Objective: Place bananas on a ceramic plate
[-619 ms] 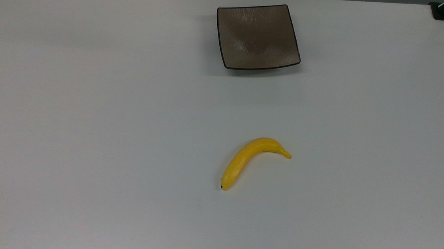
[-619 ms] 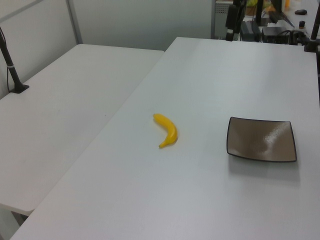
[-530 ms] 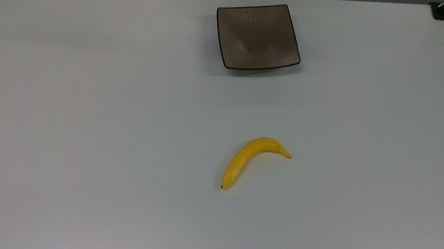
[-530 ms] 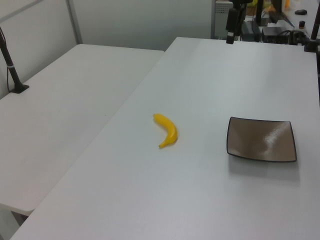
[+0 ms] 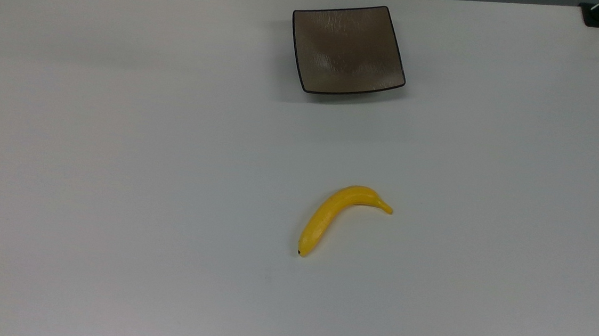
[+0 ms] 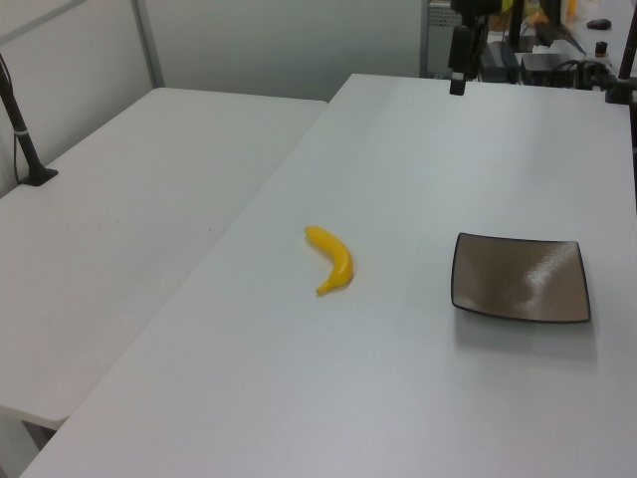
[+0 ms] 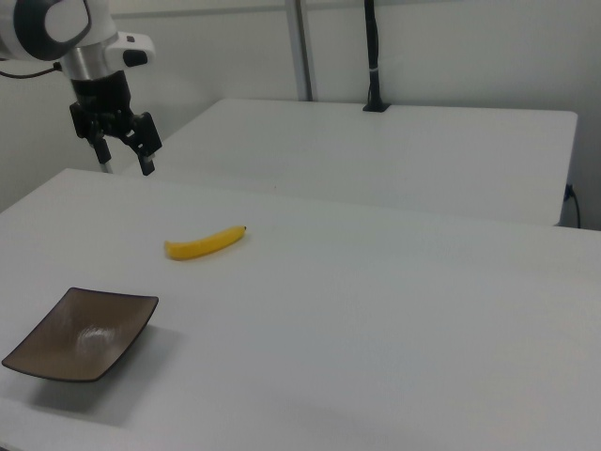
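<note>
Yellow banana (image 5: 339,217) on white table (image 5: 117,175), well apart from ceramic plate (image 5: 347,49), end effector (image 7: 125,160) spread, aloft.

You have one banana (image 5: 339,216) and one ceramic plate (image 5: 347,49) on the counter (image 5: 117,175). You can count two white counters in the left view, the one with the things on it and a second counter (image 6: 129,229) just beside it. There is one robot arm (image 7: 56,28), and its gripper (image 7: 124,155) has two fingers (image 7: 147,162), set apart.
</note>
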`<action>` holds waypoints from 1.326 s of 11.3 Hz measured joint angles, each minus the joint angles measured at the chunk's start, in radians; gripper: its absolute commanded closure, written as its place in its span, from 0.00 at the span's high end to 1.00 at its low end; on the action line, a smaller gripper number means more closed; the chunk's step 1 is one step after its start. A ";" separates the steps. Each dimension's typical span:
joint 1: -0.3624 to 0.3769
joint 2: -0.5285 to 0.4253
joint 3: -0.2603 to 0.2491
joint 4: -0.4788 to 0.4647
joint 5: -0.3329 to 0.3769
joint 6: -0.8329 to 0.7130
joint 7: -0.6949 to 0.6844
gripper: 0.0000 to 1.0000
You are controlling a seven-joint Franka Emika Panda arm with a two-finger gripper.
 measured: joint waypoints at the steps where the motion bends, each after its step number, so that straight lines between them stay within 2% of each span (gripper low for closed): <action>1: 0.000 0.001 0.000 0.000 0.000 0.000 0.000 1.00; 4: 0.002 0.041 0.000 0.019 0.001 0.023 0.000 1.00; 6: 0.002 0.111 0.000 0.103 0.009 0.025 0.036 1.00; 9: 0.002 0.230 -0.006 0.255 0.009 0.025 0.253 1.00; 11: 0.002 0.312 -0.012 0.324 0.009 0.025 0.377 1.00; 15: 0.005 0.479 -0.013 0.442 0.009 0.025 0.525 1.00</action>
